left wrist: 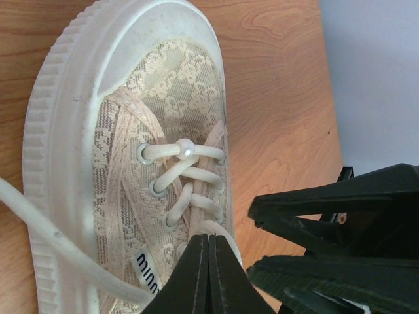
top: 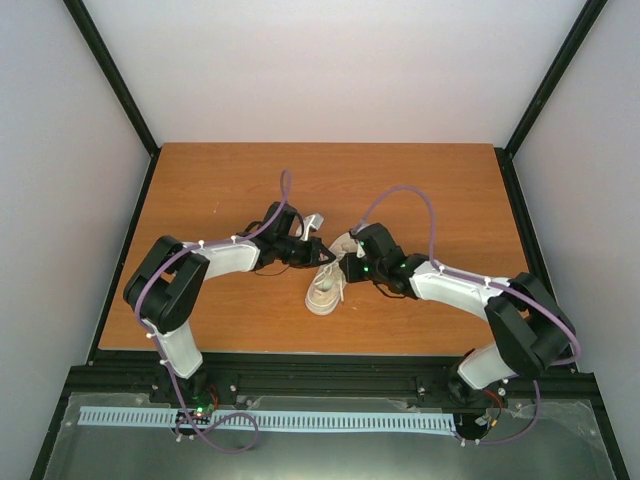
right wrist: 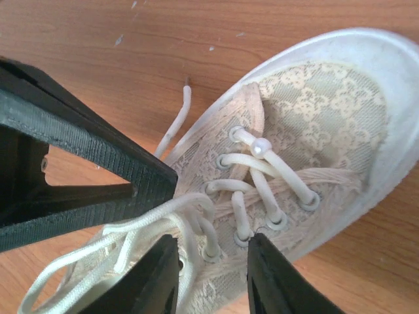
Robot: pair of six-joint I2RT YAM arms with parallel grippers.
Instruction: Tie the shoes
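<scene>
The cream shoe (top: 326, 286) has a lacy top. The left claw (left wrist: 208, 241) is squeezed shut; the right claw (right wrist: 213, 247) is a little open. The right wrist view shows the lace tip (right wrist: 186, 91).

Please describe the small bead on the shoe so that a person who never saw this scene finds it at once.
On the wooden table, find the cream sneaker near its middle. Follow its white laces toward the toe cap: the bead is threaded on the crossing nearest the toe. It is the only round, glossy, pearl-like thing among plain cords.
</scene>
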